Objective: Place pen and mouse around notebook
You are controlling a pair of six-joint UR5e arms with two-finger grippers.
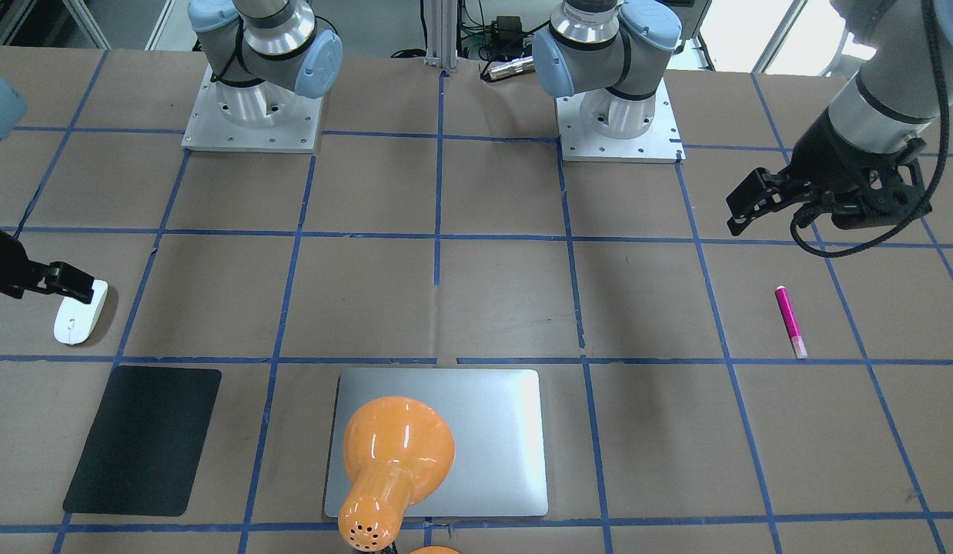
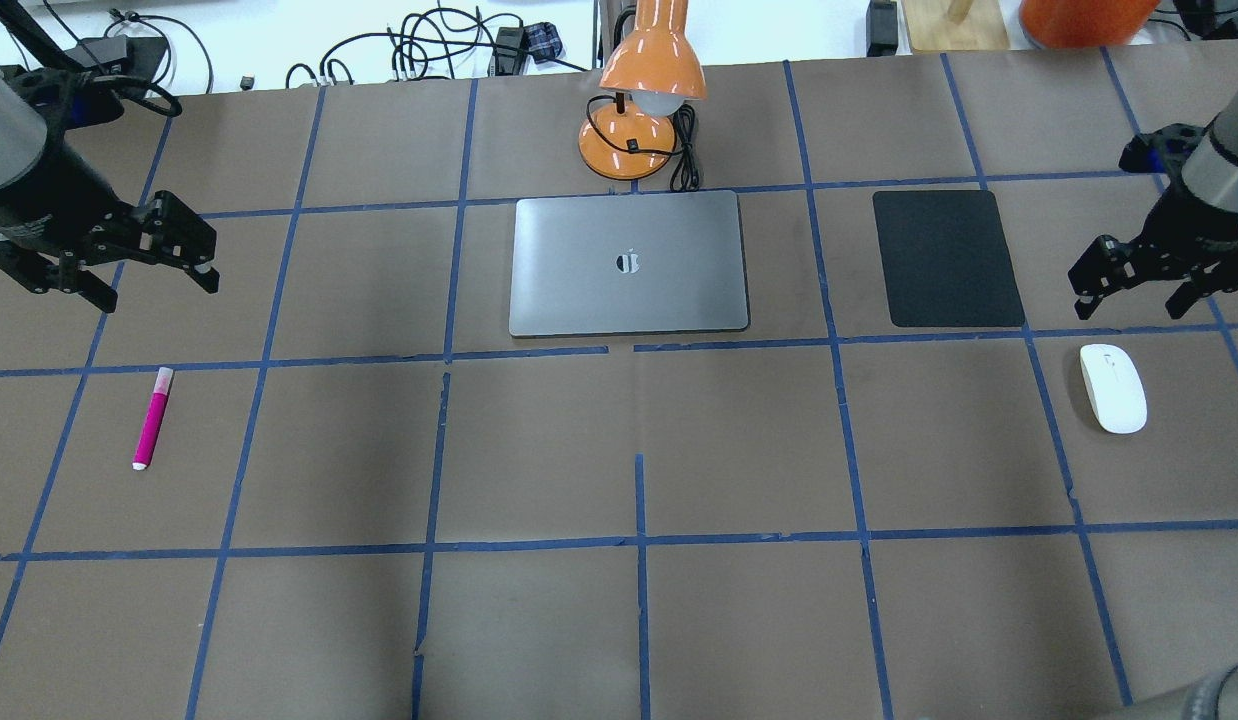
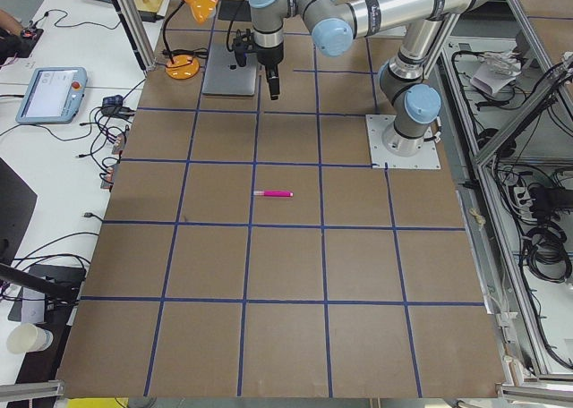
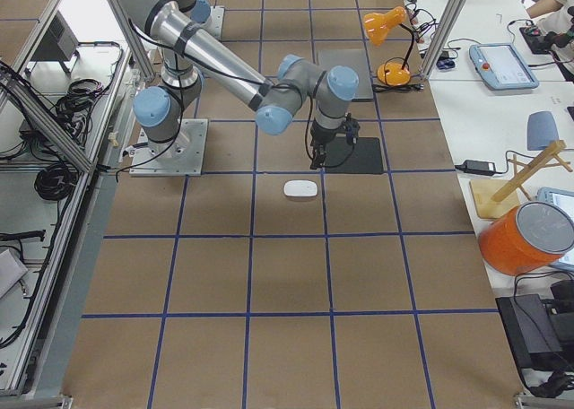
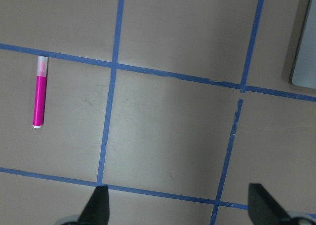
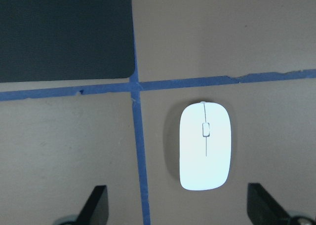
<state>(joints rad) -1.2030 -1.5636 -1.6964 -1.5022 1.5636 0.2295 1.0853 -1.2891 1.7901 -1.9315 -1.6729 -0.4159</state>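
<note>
The silver-grey notebook [image 2: 629, 262] lies shut at the far middle of the table, partly behind the lamp head in the front-facing view [image 1: 499, 431]. Far to its left the magenta pen [image 2: 151, 418] lies flat on the table [image 1: 790, 321] [image 5: 39, 92]. My left gripper [image 2: 159, 290] hangs open above the table, beyond the pen and apart from it [image 1: 765, 219] [image 5: 180, 207]. On the right side rests the white mouse [image 2: 1113, 388] [image 6: 205, 146]. Just beyond it my right gripper [image 2: 1129, 300] hovers open with nothing between its fingers [image 6: 177, 207].
A matte black mat [image 2: 947, 258] lies between the notebook and the mouse. An orange desk lamp [image 2: 644, 100] stands behind the notebook, its head leaning over it. Both arm bases [image 1: 253, 115] [image 1: 619, 115] stand on the robot's side. Blue tape lines grid the brown table.
</note>
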